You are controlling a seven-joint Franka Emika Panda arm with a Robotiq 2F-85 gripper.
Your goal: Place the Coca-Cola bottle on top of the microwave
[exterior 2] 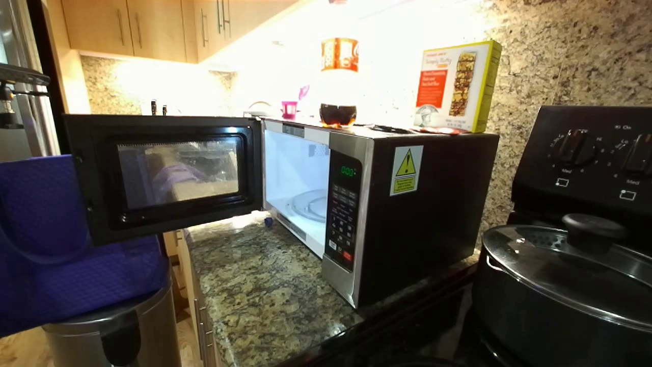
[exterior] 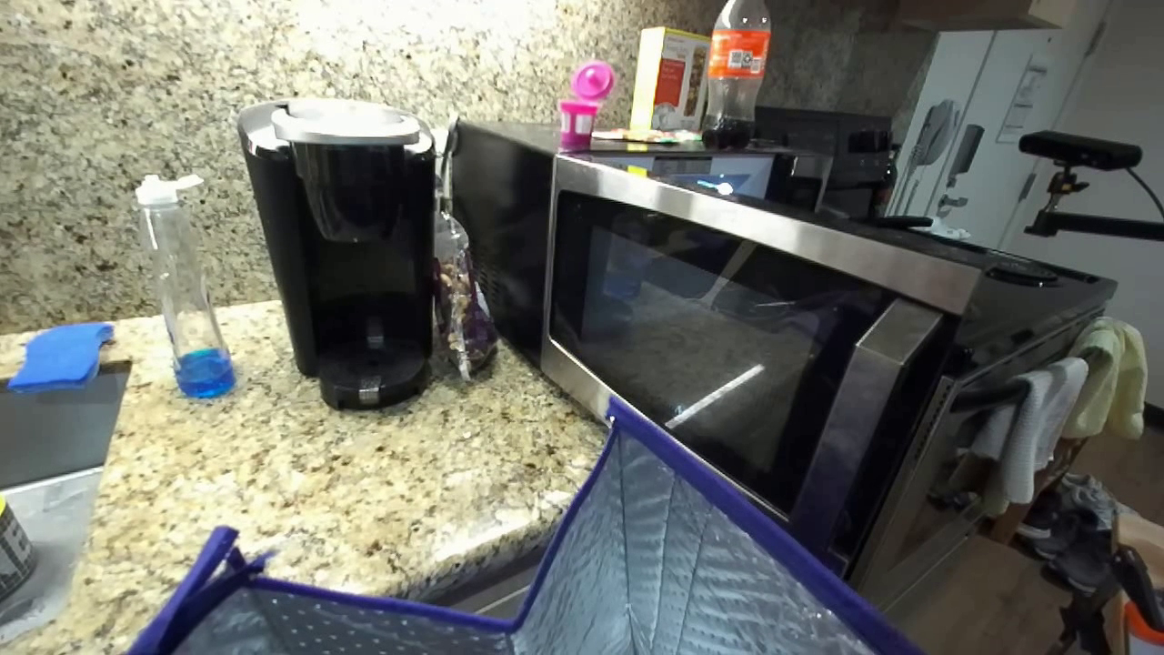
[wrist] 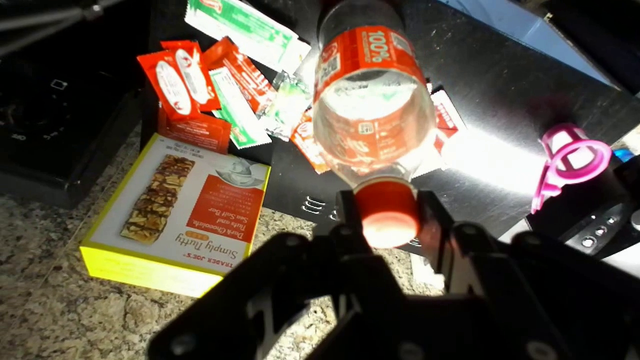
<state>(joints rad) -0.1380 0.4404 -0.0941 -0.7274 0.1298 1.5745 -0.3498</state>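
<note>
The Coca-Cola bottle (exterior: 738, 68) stands upright on top of the microwave (exterior 2: 423, 224), near its front edge, a little dark cola (exterior: 727, 134) in the bottom. Going by the wrist view, the gripper (wrist: 386, 201) has its 2 fingers (wrist: 432, 215) pinched around the red cap (wrist: 386, 212), 1 against each side. Spread about the bottle I see red and green packets (wrist: 240, 106), with a pink cup (exterior: 576, 127), lid (exterior: 593, 80) flipped up, toward the coffee maker (exterior: 364, 246) and a snack-bar box (exterior 2: 453, 86) standing toward the stove (exterior 2: 591, 201). The microwave's door (exterior: 727, 327) is swung wide in both exterior views. Past the black coffee maker, a clear bottle (exterior: 185, 291) holding blue liquid (exterior: 205, 375) stands on the counter (exterior: 282, 482), and beyond it a blue cloth (exterior: 62, 355) lies at the sink (exterior: 64, 432).
</note>
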